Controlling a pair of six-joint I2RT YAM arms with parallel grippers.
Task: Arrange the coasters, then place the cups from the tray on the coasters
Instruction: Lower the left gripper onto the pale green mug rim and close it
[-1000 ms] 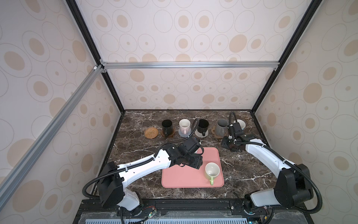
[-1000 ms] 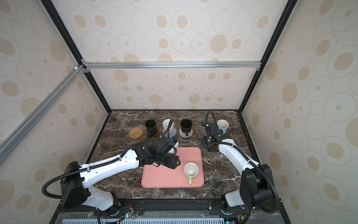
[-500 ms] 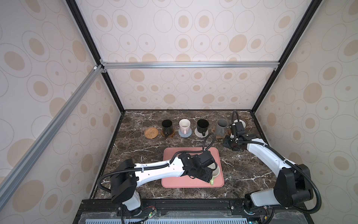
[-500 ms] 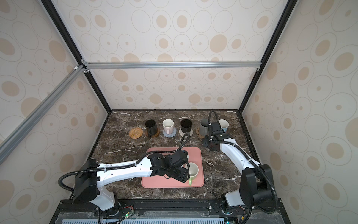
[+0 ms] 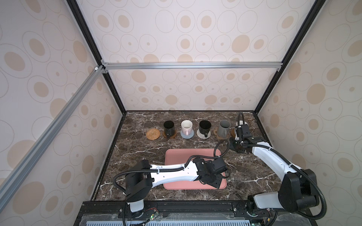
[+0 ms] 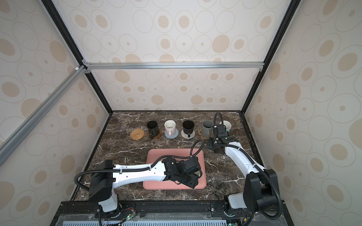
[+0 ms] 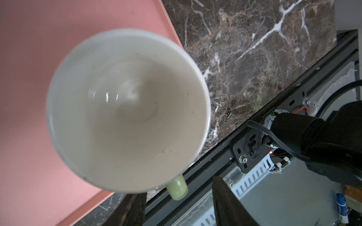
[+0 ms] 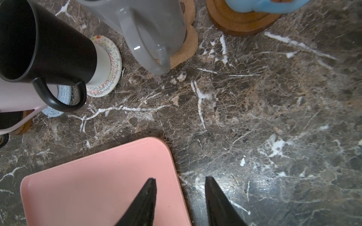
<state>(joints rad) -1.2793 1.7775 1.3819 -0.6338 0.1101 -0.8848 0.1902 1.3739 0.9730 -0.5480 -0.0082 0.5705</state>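
On the pink tray (image 5: 176, 156) stands the light green cup (image 7: 127, 109), white inside, mostly hidden under my left gripper (image 5: 216, 177) in both top views. In the left wrist view its green handle (image 7: 177, 188) lies between my open left gripper's (image 7: 175, 185) fingers, with a gap on each side. At the back, a black cup (image 5: 168, 127), pink cup (image 5: 186, 126), black cup (image 5: 204, 126), grey cup (image 5: 223, 129) and light blue cup (image 6: 226, 125) stand on coasters. The rattan coaster (image 5: 153, 134) is bare. My right gripper (image 8: 180, 179) hovers open and empty over the tray's far right corner.
The dark marble table (image 5: 141, 156) is walled on three sides. The black front rail (image 5: 176, 205) runs close to the tray's near edge. The right arm (image 5: 270, 156) stretches along the right side toward the grey and blue cups.
My left gripper swung from the tray's far side to its near right corner, came down over the green cup, and its jaws narrowed around the handle. The right arm barely moved.
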